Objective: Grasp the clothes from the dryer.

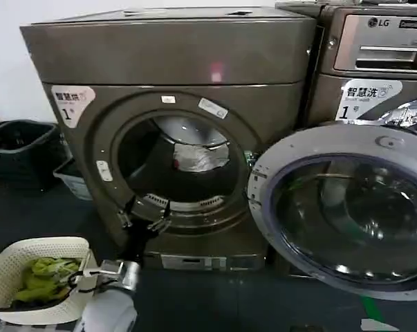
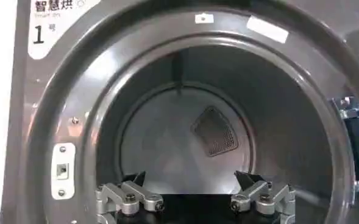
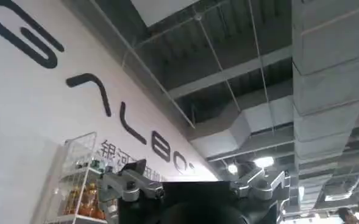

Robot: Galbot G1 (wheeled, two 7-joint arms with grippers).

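The dryer is a dark bronze-grey machine with its round port open. Deep in the drum lies the clothes, a small pale bundle. My left gripper hovers at the lower rim of the port, open and empty, short of the bundle. In the left wrist view the left gripper faces the bare drum back and its vent, fingers wide apart. My right gripper is open and empty, turned up toward a ceiling and a lettered wall.
The dryer's round glass door hangs open to the right, in front of the LG machine. A white basket holding yellow-green fabric stands at the lower left. A dark bin sits against the left wall.
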